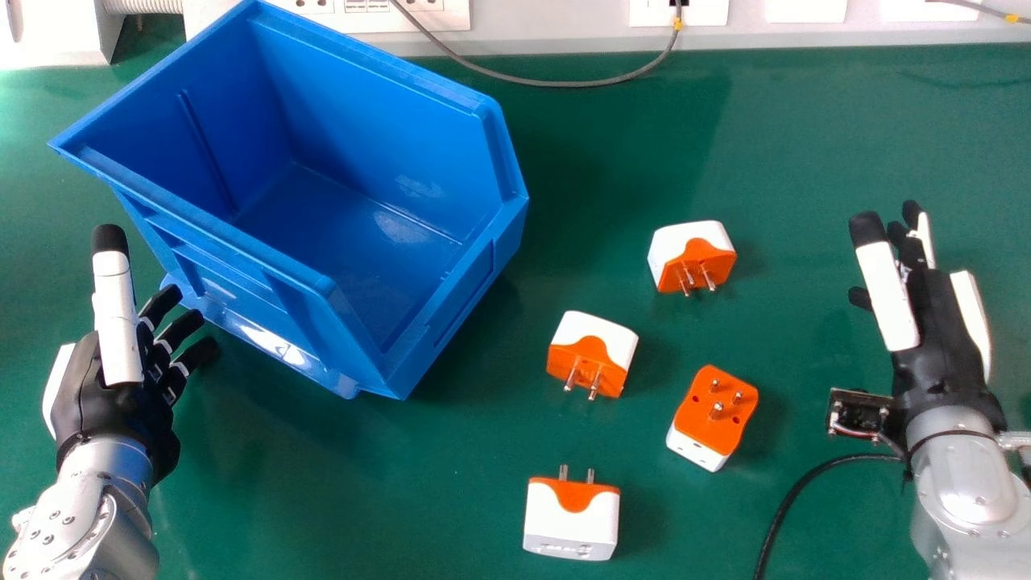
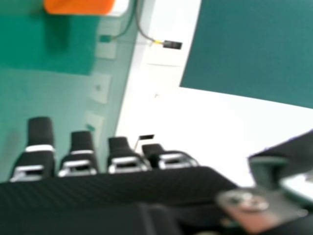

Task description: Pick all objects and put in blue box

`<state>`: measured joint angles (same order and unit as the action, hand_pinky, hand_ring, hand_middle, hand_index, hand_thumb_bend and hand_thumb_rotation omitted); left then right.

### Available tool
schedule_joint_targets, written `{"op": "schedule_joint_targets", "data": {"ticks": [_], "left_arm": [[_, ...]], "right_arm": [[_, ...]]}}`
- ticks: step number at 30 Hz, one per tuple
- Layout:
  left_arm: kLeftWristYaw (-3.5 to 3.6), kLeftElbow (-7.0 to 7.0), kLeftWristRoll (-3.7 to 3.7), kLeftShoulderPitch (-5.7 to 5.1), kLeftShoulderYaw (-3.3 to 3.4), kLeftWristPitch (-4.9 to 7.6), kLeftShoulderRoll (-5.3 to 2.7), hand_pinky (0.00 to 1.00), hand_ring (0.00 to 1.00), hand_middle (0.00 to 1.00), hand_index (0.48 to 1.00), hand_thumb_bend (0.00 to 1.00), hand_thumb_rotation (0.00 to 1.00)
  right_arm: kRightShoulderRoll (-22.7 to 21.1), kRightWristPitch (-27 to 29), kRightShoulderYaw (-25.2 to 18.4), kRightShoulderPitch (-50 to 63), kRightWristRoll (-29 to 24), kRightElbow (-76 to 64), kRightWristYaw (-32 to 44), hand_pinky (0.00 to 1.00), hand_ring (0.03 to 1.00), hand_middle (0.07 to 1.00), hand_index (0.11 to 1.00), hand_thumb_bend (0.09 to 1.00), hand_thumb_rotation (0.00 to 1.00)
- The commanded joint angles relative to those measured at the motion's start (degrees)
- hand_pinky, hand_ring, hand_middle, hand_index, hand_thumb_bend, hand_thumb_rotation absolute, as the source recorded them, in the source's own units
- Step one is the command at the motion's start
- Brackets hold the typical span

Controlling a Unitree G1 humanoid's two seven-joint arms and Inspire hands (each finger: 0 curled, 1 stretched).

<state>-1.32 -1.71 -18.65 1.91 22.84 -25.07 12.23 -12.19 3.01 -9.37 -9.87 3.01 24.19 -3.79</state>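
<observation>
Four orange and white plug adapters lie on the green table in the head view: one at the back (image 1: pixel 693 256), one nearer the box (image 1: pixel 593 354), one to the right with pins up (image 1: pixel 713 417), one at the front (image 1: pixel 572 518). The blue box (image 1: pixel 354 234) stands at the left, its visible floor bare. My left hand (image 1: pixel 121 387) is open beside the box's near left side. My right hand (image 1: pixel 926 338) is open, right of the adapters, holding nothing. In the right hand view, my right hand's fingers (image 2: pixel 80 156) extend, and part of an adapter (image 2: pixel 80 6) shows.
The green table (image 1: pixel 805 145) meets a white wall panel with sockets (image 1: pixel 556 28) at the back. A grey cable (image 1: pixel 556 83) droops over the table's rear edge. A black cable (image 1: pixel 785 503) runs from my right wrist toward the front.
</observation>
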Motion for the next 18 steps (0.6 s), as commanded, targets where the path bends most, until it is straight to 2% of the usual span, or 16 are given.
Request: {"op": "schedule_joint_targets", "data": {"ticks": [1, 4, 8, 14, 16, 18], "left_arm": [[0.16, -1.32, -0.16, -0.91, -0.68, -1.79, -1.06, 0.78, 0.85, 0.91, 0.923, 0.87, 0.95], [-0.39, -1.49, 0.16, -0.6, -0.71, -1.69, -1.46, 0.77, 0.84, 0.9, 0.923, 0.87, 0.95], [-0.36, -1.87, 0.32, -0.52, -0.62, -1.57, -1.37, 0.74, 0.81, 0.89, 0.92, 0.87, 0.94], [-0.95, -1.9, 0.41, -0.29, -0.37, -1.82, -1.59, 0.72, 0.8, 0.88, 0.916, 0.88, 0.94], [-0.99, -1.85, 0.53, -0.2, -0.57, -1.84, -1.59, 0.71, 0.8, 0.88, 0.913, 0.88, 0.94], [-0.98, -1.65, 0.48, -0.24, -0.69, -2.0, -1.58, 0.7, 0.79, 0.87, 0.909, 0.88, 0.94]], "right_arm": [[-1.06, 1.03, -0.34, -0.41, 0.36, -1.23, -0.51, 0.84, 0.947, 0.981, 1.0, 1.0, 1.0], [-1.1, 1.02, -0.34, -0.18, 0.39, -1.5, -0.47, 0.84, 0.947, 0.981, 1.0, 1.0, 1.0], [-1.19, 0.8, -0.23, -0.36, 0.54, -1.46, -0.46, 0.83, 0.947, 0.981, 1.0, 1.0, 1.0], [-1.27, 1.07, -0.07, -0.38, 0.8, -0.97, -0.5, 0.83, 0.948, 0.978, 1.0, 1.0, 1.0], [-1.34, 2.26, 0.2, 0.27, 0.93, -1.21, -0.11, 0.82, 0.945, 0.976, 1.0, 1.0, 1.0], [-2.07, 5.81, 1.78, 0.93, 2.97, -0.64, -0.07, 0.83, 0.951, 0.98, 1.0, 1.0, 1.0]]}}
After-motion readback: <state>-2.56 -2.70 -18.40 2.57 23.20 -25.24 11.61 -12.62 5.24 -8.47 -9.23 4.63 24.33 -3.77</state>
